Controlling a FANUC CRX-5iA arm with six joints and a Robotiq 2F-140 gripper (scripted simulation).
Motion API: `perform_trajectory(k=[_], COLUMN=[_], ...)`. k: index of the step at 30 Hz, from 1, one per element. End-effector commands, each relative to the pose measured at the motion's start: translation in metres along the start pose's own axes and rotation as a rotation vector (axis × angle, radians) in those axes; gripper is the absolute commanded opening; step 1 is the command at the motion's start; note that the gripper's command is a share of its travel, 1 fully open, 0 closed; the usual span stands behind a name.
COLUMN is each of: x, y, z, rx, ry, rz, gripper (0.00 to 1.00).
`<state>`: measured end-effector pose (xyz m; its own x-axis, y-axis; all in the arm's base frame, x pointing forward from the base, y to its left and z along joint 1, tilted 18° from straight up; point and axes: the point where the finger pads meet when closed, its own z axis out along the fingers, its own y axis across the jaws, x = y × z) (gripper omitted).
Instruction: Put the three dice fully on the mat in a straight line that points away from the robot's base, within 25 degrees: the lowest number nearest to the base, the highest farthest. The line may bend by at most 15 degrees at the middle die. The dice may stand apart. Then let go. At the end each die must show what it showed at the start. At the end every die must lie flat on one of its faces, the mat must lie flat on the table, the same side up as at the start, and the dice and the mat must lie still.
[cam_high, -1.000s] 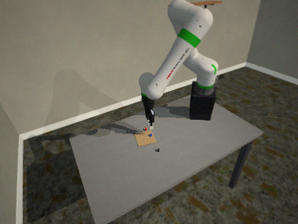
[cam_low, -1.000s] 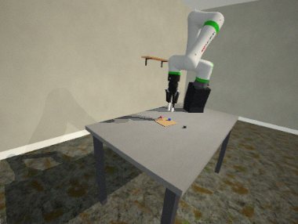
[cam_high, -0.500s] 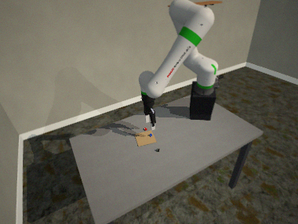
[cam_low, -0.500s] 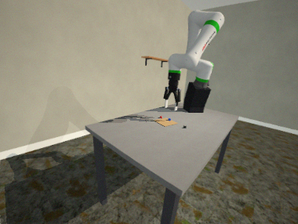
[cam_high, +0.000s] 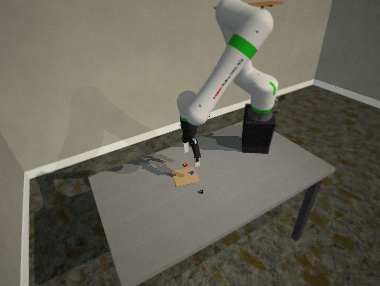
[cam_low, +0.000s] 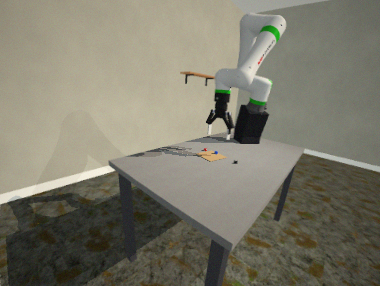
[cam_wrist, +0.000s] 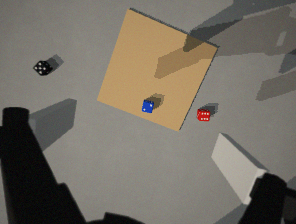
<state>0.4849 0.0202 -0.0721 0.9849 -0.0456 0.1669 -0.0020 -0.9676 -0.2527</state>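
Observation:
A tan mat (cam_wrist: 157, 67) lies flat on the grey table; it also shows in the top view (cam_high: 185, 177) and the exterior view (cam_low: 212, 156). A blue die (cam_wrist: 148, 106) sits on the mat near its edge closest to my fingers. A red die (cam_wrist: 203, 114) lies on the table just off the mat's corner. A black die (cam_wrist: 42, 67) lies on the table, well apart from the mat on its other side. My gripper (cam_high: 192, 155) hangs open and empty well above the dice, its fingers spread wide at the bottom of the wrist view (cam_wrist: 145, 200).
The robot's black base (cam_high: 258, 131) stands at the table's far right corner. A small wooden shelf (cam_low: 197, 76) hangs on the wall behind the arm.

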Motion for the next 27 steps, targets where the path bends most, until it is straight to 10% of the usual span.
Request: perform_trajectory(k=[1, 23, 24, 27], x=[0.002, 0.020, 0.020, 0.020], y=[-0.008, -0.162, -0.162, -0.162], z=[0.001, 0.021, 0.021, 0.021], rx=[-0.001, 0.000, 0.000, 0.000], ry=[0.000, 0.000, 0.000, 0.000], rz=[0.033, 0.619, 0.619, 0.619], gripper=[1.00, 1.00, 0.19, 0.19])
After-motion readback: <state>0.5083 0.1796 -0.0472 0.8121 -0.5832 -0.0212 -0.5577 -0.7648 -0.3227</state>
